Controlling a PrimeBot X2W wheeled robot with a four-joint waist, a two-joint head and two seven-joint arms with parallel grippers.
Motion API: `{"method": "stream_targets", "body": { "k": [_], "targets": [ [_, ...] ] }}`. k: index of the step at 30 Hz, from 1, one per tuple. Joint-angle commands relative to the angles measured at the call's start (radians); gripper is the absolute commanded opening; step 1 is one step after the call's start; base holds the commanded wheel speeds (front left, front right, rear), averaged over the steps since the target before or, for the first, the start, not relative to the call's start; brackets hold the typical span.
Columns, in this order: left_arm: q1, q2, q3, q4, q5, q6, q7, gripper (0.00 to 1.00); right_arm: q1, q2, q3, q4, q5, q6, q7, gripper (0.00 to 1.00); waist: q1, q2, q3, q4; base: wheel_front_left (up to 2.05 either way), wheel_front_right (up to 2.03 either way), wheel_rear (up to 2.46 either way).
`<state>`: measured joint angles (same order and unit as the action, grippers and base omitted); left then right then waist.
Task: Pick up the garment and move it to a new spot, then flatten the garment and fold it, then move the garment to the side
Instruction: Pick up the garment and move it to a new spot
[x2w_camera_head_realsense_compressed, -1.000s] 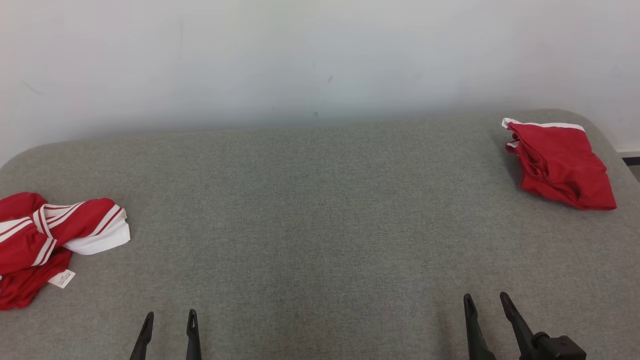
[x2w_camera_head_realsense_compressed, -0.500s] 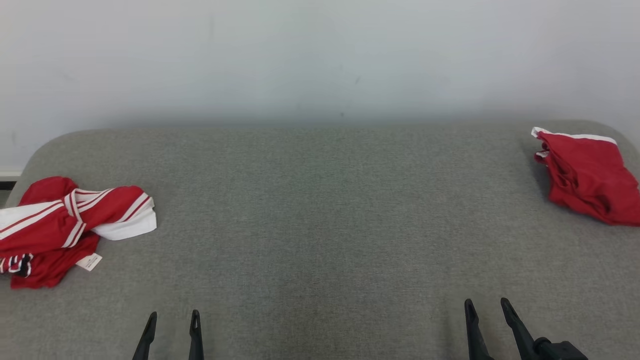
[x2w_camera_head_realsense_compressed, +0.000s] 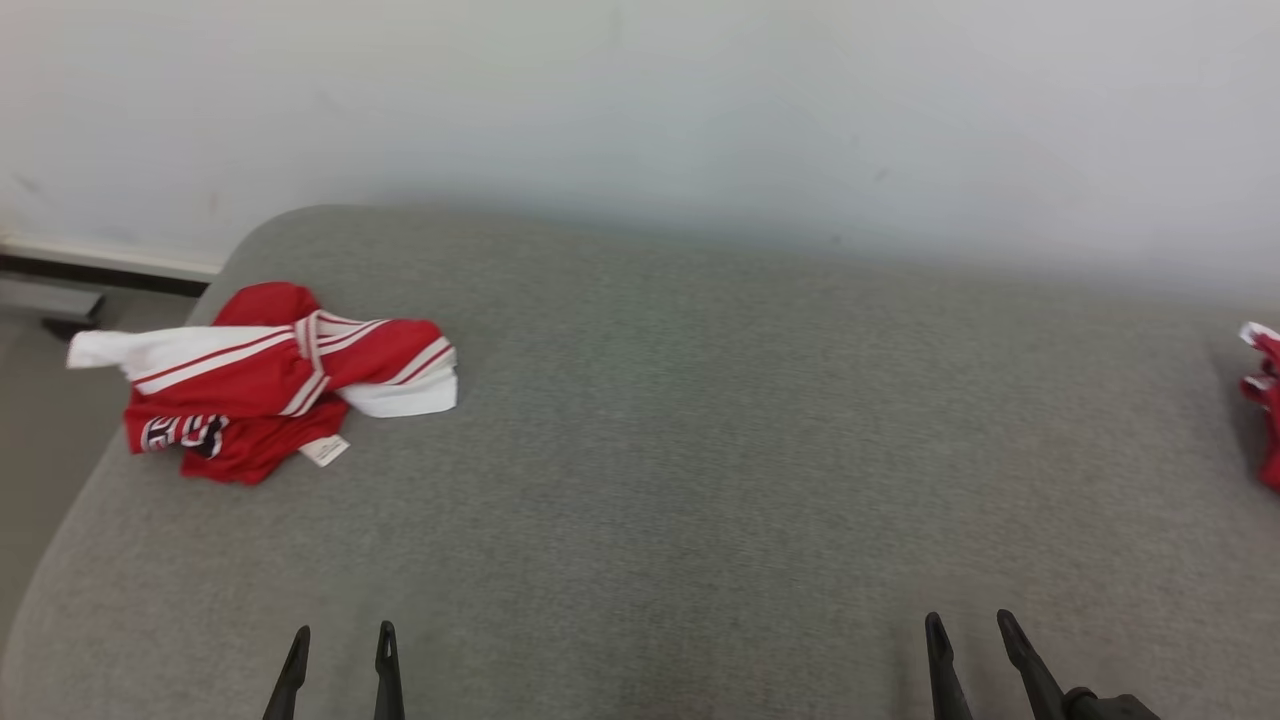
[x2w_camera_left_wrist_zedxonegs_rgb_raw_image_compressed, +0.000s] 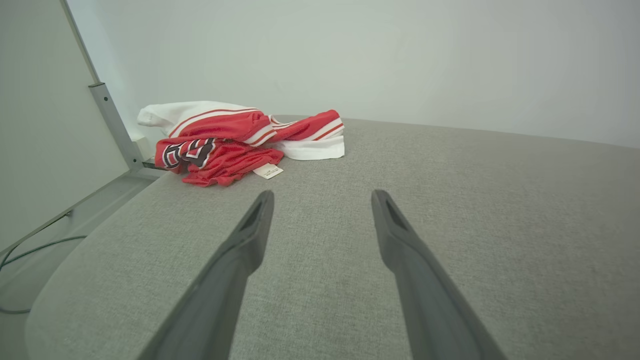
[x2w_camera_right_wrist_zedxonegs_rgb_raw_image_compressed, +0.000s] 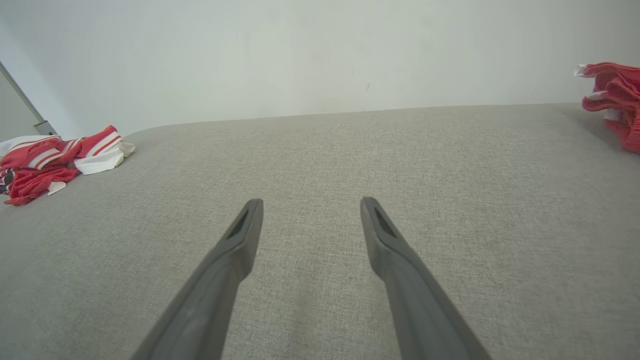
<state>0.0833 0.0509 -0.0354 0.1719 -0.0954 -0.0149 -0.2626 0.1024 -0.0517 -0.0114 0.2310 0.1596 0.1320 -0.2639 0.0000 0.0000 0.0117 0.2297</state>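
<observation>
A crumpled red garment (x2w_camera_head_realsense_compressed: 270, 385) with white stripes and a small white tag lies bunched near the far left corner of the grey cushioned surface (x2w_camera_head_realsense_compressed: 700, 450). The left wrist view has this garment (x2w_camera_left_wrist_zedxonegs_rgb_raw_image_compressed: 235, 142) ahead and to the left of my fingers, and the right wrist view has the garment (x2w_camera_right_wrist_zedxonegs_rgb_raw_image_compressed: 60, 157) far off to the left. Low at the near edge, my left gripper (x2w_camera_head_realsense_compressed: 340, 640) hovers open and empty, well short of the garment. To the right, my right gripper (x2w_camera_head_realsense_compressed: 965, 628) is open too, holding nothing.
A second red garment (x2w_camera_head_realsense_compressed: 1262, 400) with white trim, folded, sits at the far right edge of the surface and appears again as a red bundle (x2w_camera_right_wrist_zedxonegs_rgb_raw_image_compressed: 612, 102) in the right wrist view. A pale wall runs behind. Floor and a metal post (x2w_camera_left_wrist_zedxonegs_rgb_raw_image_compressed: 112, 120) lie past the left edge.
The head camera has swung left, so the whole scene has slid right: the striped garment now sits nearer the centre and the folded one is nearly out of frame. Both grippers stay open.
</observation>
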Motion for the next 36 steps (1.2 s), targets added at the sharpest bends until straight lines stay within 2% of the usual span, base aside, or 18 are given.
{"method": "stream_targets", "body": {
  "k": [1, 9, 17, 36],
  "targets": [
    [0.012, -0.001, 0.002, 0.002, 0.004, 0.001, -0.003, 1.00, 0.008, 0.003, 0.005, 0.001, 0.000, -0.003, 0.000, 1.00, 0.0000, 0.0000, -0.007, 0.080, 0.00, 0.00, 0.00],
    [0.022, -0.001, 0.013, 0.000, 0.008, 0.001, -0.003, 1.00, 0.019, 0.003, 0.010, -0.002, 0.004, -0.003, 0.000, 1.00, 0.0000, 0.0000, -0.012, 0.185, 0.00, 0.00, 0.00],
    [0.037, -0.001, 0.023, 0.001, 0.007, 0.000, -0.003, 1.00, 0.017, 0.003, 0.017, -0.004, 0.008, -0.003, 0.000, 1.00, 0.0000, 0.0000, -0.017, 0.258, 0.00, 0.00, 0.00],
    [0.030, -0.001, 0.045, -0.001, -0.014, 0.012, -0.003, 1.00, 0.000, 0.002, 0.042, 0.002, -0.002, -0.003, 0.000, 1.00, 0.0000, 0.0000, -0.011, 0.275, 0.00, 0.00, 0.00]
  ]
}}
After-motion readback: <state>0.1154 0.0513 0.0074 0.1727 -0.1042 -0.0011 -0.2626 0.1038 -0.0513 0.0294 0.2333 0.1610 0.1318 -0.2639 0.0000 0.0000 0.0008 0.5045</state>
